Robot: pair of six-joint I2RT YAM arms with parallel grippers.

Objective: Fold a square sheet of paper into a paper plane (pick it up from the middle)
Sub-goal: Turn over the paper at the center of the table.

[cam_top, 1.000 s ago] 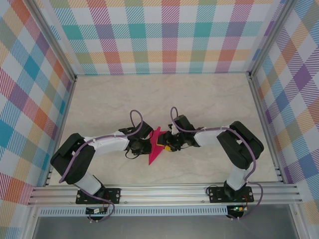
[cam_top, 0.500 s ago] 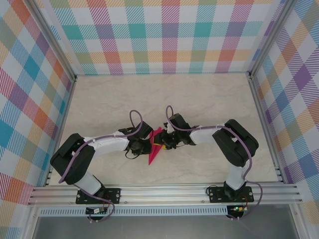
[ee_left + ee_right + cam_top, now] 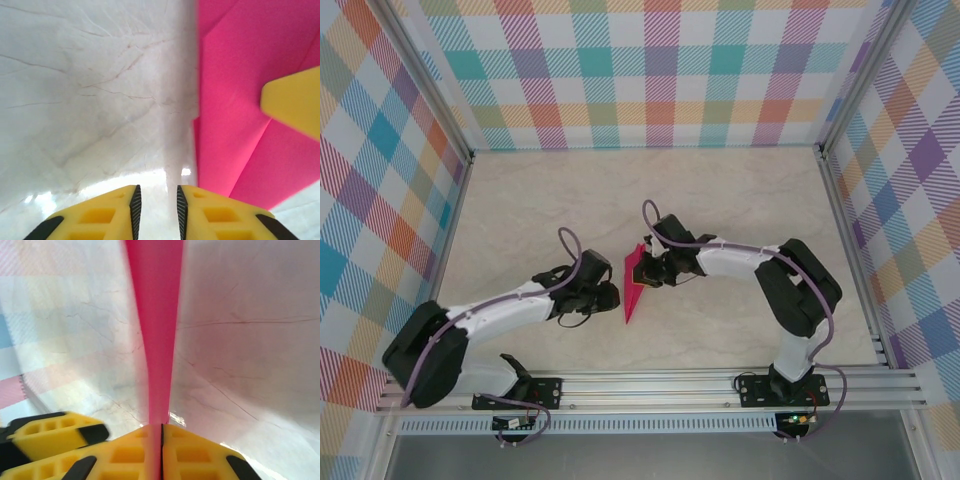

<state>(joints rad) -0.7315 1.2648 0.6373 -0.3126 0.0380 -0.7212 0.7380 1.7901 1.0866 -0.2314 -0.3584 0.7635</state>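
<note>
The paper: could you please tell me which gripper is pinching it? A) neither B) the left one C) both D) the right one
D: the right gripper is shut on the edge of the paper, while the left gripper stands slightly open beside it, with bare table in its gap.

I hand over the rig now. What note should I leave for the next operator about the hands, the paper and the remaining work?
Right hand: shut on the folded pink paper, its tip toward the arm bases.
Left hand: slightly open, empty, beside it.
Done: sheet folded into a narrow pointed dart.
Left: probably spread the wings and set it down; whether all folds are finished I cannot tell.
</note>
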